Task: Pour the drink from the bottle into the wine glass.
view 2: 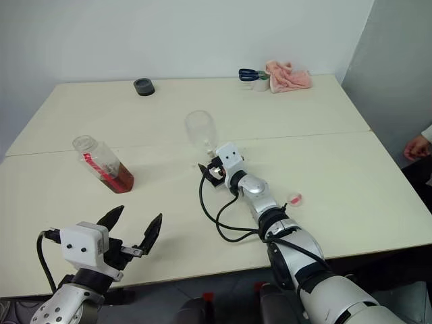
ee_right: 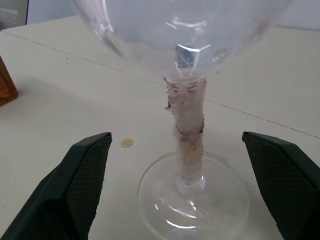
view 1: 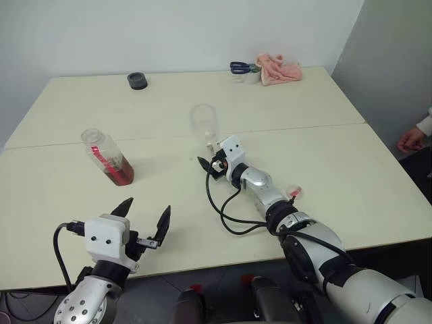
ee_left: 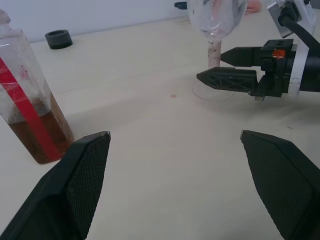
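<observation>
The wine glass [ee_right: 187, 130] stands upright mid-tabletop [view 1: 337, 169], its bowl cut off in the right wrist view and its stem wrapped in grubby tape. The right gripper [view 1: 210, 167] is wide open around the stem, holding nothing. The bottle [view 1: 106, 157] stands apart toward the left; its red label shows no readable writing. The left gripper [view 1: 145, 217] is wide open and empty.

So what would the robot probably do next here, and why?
Probably move its left hand toward the bottle and close on it. The wine glass stands upright and empty on the table, with the right hand open at its stem and not gripping it. The drink is in the bottle, which the open left hand is not touching.
</observation>
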Controlling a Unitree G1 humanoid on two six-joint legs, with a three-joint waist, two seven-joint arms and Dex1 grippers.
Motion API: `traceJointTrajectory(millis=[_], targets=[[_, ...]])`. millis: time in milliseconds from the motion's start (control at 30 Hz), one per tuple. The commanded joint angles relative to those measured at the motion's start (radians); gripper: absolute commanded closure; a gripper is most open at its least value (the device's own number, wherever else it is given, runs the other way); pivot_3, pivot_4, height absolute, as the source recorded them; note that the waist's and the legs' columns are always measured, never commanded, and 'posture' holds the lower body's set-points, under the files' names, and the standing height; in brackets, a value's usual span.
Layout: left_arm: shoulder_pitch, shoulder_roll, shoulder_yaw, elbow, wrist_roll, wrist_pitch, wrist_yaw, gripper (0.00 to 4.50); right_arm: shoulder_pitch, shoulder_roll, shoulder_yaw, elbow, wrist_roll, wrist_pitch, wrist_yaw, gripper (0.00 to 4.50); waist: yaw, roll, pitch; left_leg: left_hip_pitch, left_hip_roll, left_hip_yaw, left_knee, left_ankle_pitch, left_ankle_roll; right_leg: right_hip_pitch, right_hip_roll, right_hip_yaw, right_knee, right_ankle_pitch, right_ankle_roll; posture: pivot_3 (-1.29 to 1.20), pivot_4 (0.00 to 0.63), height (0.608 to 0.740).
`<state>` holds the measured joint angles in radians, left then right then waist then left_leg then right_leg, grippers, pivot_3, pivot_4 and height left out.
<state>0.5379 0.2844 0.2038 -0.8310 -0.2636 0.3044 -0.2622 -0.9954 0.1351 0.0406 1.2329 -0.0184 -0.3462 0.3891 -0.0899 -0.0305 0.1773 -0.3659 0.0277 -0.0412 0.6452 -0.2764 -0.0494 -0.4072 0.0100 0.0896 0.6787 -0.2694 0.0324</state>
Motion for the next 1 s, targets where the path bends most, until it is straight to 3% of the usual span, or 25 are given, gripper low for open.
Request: traceJointTrajectory(millis=[33, 433, 567, 733, 867, 1000], targets=[[0.006, 0.004, 0.005, -0.022, 0.0, -0.007, -0.005, 0.0, -0.006, 0.004, -0.01, -0.014, -0.002, -0.011, -0.002, 0.04, 0.0, 0.0, 0.0, 0.0, 0.0, 0.0, 0.0, 0.0, 0.0, 0.0, 0.0, 0.0, 0.0, 0.0, 0.0, 0.0, 0.15, 0.74], [0.026, -0.01, 0.021, -0.023, 0.0, -0.01, 0.001, 0.0, 0.045, -0.052, -0.011, -0.076, 0.008, -0.007, 0.037, 0.04, 0.001, 0.0, 0.0, 0.0, 0.0, 0.0, 0.0, 0.0, 0.0, 0.0, 0.0, 0.0, 0.0, 0.0, 0.0, 0.0, 0.15, 0.74], [0.036, -0.039, 0.049, 0.005, -0.007, -0.023, 0.023, 0.0, 0.222, -0.154, 0.003, -0.398, 0.05, 0.083, 0.176, 0.04, 0.007, 0.001, 0.001, -0.001, -0.001, 0.0, 0.0, 0.0, 0.0, 0.0, -0.001, 0.0, -0.002, 0.0, 0.0, 0.0, 0.15, 0.74], [0.009, -0.063, 0.06, 0.032, -0.007, -0.023, 0.04, 0.0, 0.432, -0.288, 0.02, -0.917, 0.126, 0.359, 0.266, 0.04, 0.003, 0.001, 0.001, -0.003, 0.0, 0.001, 0.0, -0.002, 0.0, -0.001, -0.001, 0.002, -0.004, 0.0, 0.001, 0.0, 0.15, 0.74], [-0.019, -0.078, 0.095, 0.076, -0.007, -0.028, 0.063, 0.0, 0.537, -0.383, 0.028, -1.279, 0.237, 0.598, 0.323, 0.04, 0.0, 0.001, 0.001, -0.001, 0.002, 0.0, 0.0, -0.002, 0.0, -0.001, 0.002, 0.004, -0.002, -0.003, 0.005, 0.0, 0.15, 0.74], [-0.107, -0.096, 0.188, 0.155, -0.027, -0.026, 0.124, 0.0, 0.613, -0.518, 0.043, -1.555, 0.442, 0.765, 0.505, 0.04, 0.005, 0.0, 0.003, 0.0, 0.002, 0.0, 0.0, -0.002, 0.0, 0.0, 0.003, 0.003, -0.001, -0.003, 0.005, 0.0, 0.15, 0.74]])
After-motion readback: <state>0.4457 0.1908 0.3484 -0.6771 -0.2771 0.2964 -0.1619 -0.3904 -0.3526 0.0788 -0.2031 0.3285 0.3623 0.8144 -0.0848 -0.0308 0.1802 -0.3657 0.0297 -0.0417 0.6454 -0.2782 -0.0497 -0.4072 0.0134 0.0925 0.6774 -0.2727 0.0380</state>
